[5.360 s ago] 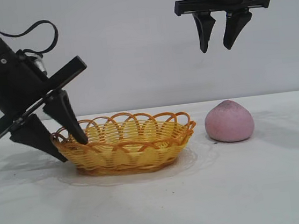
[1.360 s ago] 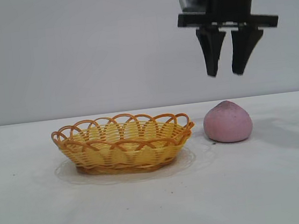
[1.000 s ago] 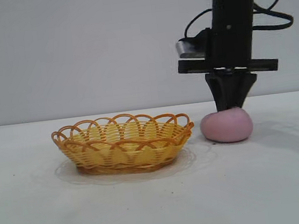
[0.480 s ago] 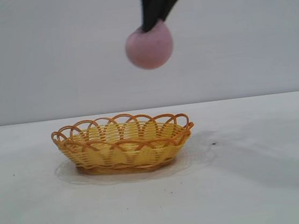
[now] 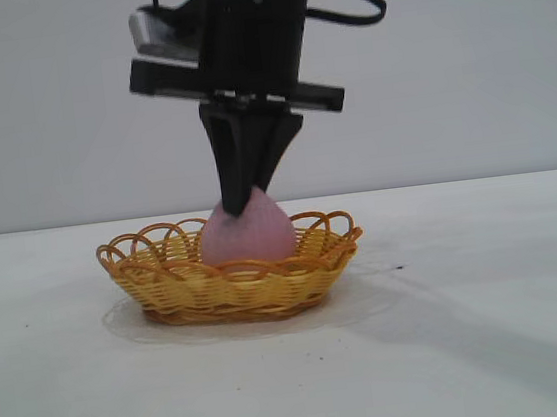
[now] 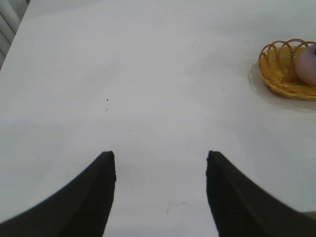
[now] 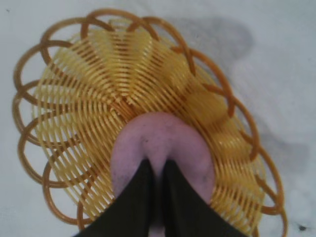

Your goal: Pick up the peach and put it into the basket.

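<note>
A plain white bench [image 5: 495, 345] fills the lower half of the exterior view, matte and smooth, with a few tiny dark specks scattered on it and a soft grey shadow running from the middle toward the lower right corner. Behind it rises a bare pale grey wall [image 5: 484, 64], meeting the bench in a straight level line.

Left of centre on the bench stands the shallow oval woven basket [image 5: 172, 286], its sides yellow and its scalloped looped rim orange. Inside it sits the dusty pink-mauve rounded peach [image 5: 262, 239], its pointed top upward and its upper half rising above the rim. In the right wrist view the peach lies on the basket's woven floor, off to one side of the spiral centre.

The right tool [image 5: 245, 204] hangs from its black arm directly over the basket, pointing almost straight down. Its two dark tapered fingers [image 7: 177, 197] stand close together with only a narrow slit between them, and their tips sit on the crown of the peach, pinching its top; whether the grip is firm or slackening I cannot tell.

The left tool [image 6: 160, 163] is parked well away from the basket, out of the exterior view. In its own wrist view its two black fingers stand roughly half spread over bare bench, gripping nothing, with the basket and peach far off at the picture's edge.
</note>
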Robot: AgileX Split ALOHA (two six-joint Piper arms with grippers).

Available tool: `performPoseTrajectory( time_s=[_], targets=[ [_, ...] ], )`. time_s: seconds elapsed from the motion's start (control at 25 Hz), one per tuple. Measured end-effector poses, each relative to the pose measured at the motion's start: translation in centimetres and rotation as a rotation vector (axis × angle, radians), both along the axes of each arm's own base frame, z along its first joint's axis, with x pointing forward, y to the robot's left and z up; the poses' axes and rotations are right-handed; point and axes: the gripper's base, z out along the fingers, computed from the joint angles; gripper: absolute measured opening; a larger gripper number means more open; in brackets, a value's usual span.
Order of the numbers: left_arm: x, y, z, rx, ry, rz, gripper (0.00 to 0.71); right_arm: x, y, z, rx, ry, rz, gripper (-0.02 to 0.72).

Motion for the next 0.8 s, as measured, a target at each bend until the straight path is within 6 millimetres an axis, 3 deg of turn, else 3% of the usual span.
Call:
performPoseTrajectory(
  time_s=[0.12,0.24,0.4,0.48,0.52,0.64,0.8],
  targets=[
    [0.0,0.0,0.0,0.0,0.0,0.0,0.359,-0.1,-0.1,0.7,0.009,-0.002,-0.015,0.233],
    [0.0,0.0,0.0,0.0,-0.002,0.0,0.359,-0.2,-0.2,2.9,0.034,-0.033,-0.021,0.39],
    [0.0,0.0,0.0,0.0,-0.002,0.0,0.359,-0.2,-0.7,7.0,0.087,-0.132,-0.044,0.411],
    [0.0,0.0,0.0,0.0,-0.002,0.0,0.359,0.5,-1.5,8.0,0.103,-0.168,-0.086,0.452],
    [0.0,0.0,0.0,0.0,-0.002,0.0,0.359,1.2,-2.3,8.0,0.097,-0.174,-0.116,0.436],
    [0.0,0.0,0.0,0.0,-0.002,0.0,0.359,4.2,-6.6,7.4,0.042,-0.181,-0.259,0.436],
    [0.0,0.0,0.0,0.0,-0.002,0.0,0.359,8.5,-16.5,6.8,-0.024,-0.161,-0.528,0.436]
  ],
)
